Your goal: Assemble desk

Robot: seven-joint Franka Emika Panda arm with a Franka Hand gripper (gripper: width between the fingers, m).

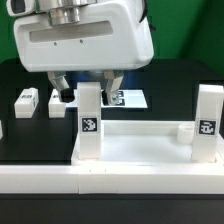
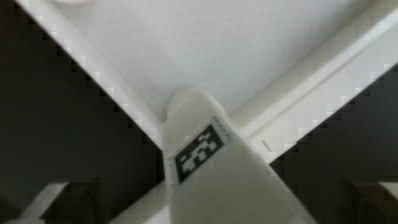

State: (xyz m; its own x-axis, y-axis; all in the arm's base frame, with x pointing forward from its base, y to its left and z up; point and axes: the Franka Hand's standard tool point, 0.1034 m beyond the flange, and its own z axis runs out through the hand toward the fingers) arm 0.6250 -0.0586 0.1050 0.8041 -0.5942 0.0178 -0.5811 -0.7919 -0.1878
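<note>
The white tray-like tabletop (image 1: pixel 140 146) lies on the black table. Two white legs stand upright in its corners, one on the exterior view's left (image 1: pixel 89 120) and one on the right (image 1: pixel 207 118), each with a square marker. My gripper (image 1: pixel 88 88) hangs over the left leg with a finger on either side of its top, open and apart from it. In the wrist view the leg (image 2: pixel 214 160) rises from the tabletop's corner (image 2: pixel 196 45) between my fingers (image 2: pixel 54 203), with a gap on both sides.
Two loose white legs (image 1: pixel 25 98) (image 1: pixel 58 101) lie on the black table at the exterior view's left. The marker board (image 1: pixel 128 97) lies behind the gripper. A long white rail (image 1: pixel 110 182) runs along the front.
</note>
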